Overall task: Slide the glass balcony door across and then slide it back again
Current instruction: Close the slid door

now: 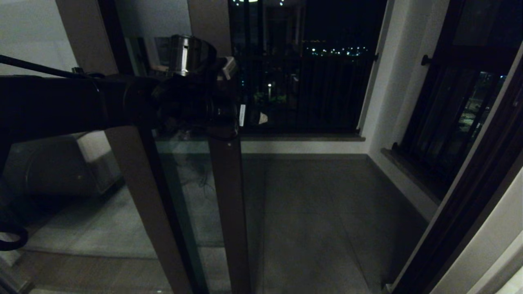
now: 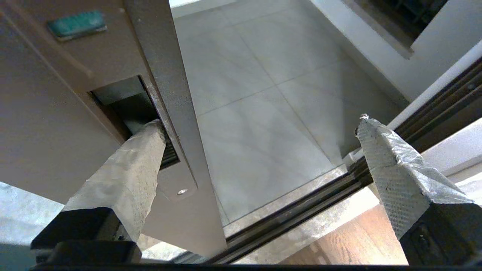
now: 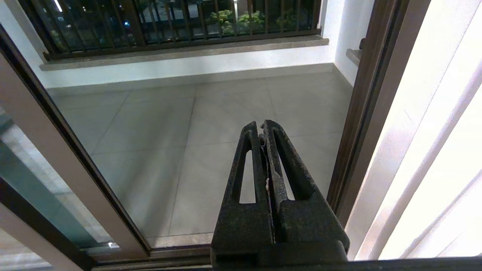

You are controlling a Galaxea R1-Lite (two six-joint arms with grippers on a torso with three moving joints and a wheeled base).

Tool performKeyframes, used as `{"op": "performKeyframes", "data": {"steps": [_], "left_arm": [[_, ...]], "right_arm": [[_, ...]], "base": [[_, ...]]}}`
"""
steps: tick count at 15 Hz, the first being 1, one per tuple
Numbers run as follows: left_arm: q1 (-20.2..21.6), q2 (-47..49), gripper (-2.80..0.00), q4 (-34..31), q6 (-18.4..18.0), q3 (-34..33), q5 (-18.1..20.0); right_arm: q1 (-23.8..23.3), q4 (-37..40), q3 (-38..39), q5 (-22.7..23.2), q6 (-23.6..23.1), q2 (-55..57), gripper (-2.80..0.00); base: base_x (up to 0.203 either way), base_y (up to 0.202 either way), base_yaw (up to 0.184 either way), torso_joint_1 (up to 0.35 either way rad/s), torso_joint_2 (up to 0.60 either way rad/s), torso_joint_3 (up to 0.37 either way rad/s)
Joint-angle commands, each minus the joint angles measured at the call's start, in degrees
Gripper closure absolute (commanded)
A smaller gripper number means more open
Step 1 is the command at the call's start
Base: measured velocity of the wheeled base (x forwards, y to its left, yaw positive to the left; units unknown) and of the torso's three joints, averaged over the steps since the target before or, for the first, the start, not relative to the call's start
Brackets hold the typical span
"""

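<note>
Daylight is gone beyond the barred window (image 1: 302, 81) at the far side of the tiled balcony floor (image 1: 310, 220). The glass balcony door (image 1: 226, 196) is seen left of centre, its brown stile upright, the doorway to its right left unblocked. The left gripper (image 2: 260, 128) is spread wide, one taped fingertip (image 2: 150, 131) set in the recessed handle (image 2: 131, 109). The right gripper (image 3: 263, 130), lower right, is pressed closed on nothing.

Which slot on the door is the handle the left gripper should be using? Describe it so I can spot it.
Find the door, its brown stile edging the open doorway. The handle is the dark recessed slot in that stile, with one left gripper finger tucked into it, unlike the green sticker nearby.
</note>
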State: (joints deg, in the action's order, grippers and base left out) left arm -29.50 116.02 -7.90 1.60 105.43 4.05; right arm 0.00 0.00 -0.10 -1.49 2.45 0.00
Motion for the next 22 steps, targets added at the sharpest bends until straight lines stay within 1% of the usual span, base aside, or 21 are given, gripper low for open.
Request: {"op": "performKeyframes", "data": {"steps": [1, 12, 15, 19, 22], "left_arm": [[-0.39, 0.47, -2.80, 0.12, -0.01, 0.38, 0.08], [-1.99, 2.48, -2.80, 0.08, 0.07, 3.04, 0.00], [-2.30, 3.41, -2.80, 0.08, 0.07, 3.97, -1.14], [-2.67, 3.86, -2.80, 0.17, 0.07, 4.30, -1.06], [-3.19, 4.56, -2.80, 0.08, 0.07, 5.74, -1.15]], "right_arm": [[0.07, 0.00, 0.01, -0.01, 0.02, 0.00, 0.00], [0.05, 0.00, 0.01, -0.01, 0.02, 0.00, 0.00], [0.00, 0.00, 0.01, -0.01, 0.02, 0.00, 0.00], [0.06, 0.00, 0.01, -0.01, 0.02, 0.00, 0.00], [0.01, 0.00, 0.01, -0.01, 0.02, 0.00, 0.00]], "base": [[0.000, 0.000, 0.000, 0.000, 0.00, 0.000], [0.000, 0.000, 0.000, 0.000, 0.00, 0.000], [0.000, 0.000, 0.000, 0.000, 0.00, 0.000], [0.000, 0.000, 0.000, 0.000, 0.00, 0.000], [0.000, 0.000, 0.000, 0.000, 0.00, 0.000]]}}
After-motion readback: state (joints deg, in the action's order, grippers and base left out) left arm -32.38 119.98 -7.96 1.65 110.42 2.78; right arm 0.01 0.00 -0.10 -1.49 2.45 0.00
